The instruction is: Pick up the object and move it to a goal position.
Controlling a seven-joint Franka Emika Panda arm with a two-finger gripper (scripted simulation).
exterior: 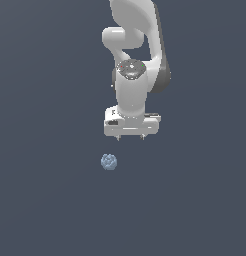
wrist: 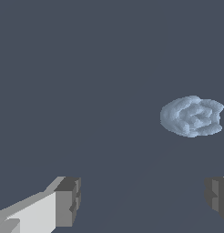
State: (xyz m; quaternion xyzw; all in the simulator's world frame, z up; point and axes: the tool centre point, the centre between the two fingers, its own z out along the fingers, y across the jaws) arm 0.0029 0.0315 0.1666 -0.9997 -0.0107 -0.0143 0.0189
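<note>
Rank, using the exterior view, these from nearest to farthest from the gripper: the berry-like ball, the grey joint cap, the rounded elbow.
1. Berry-like ball: just below the gripper, toward the exterior view's left.
2. Grey joint cap: above the gripper, on the wrist.
3. Rounded elbow: highest up the arm.

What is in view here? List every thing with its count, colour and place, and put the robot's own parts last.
ball: one, pale grey-blue, bumpy like a berry, lying on the floor, lower in the exterior view than the gripper and a bit toward that view's left; not between the fingers in the wrist view.
floor: one, plain dark grey-blue, fills the whole background in both views.
arm: one, white with dark joints, comes down from the top of the exterior view.
gripper: one, white with dark grey fingertips, pointing down, open and holding nothing, apart from the ball.
</note>
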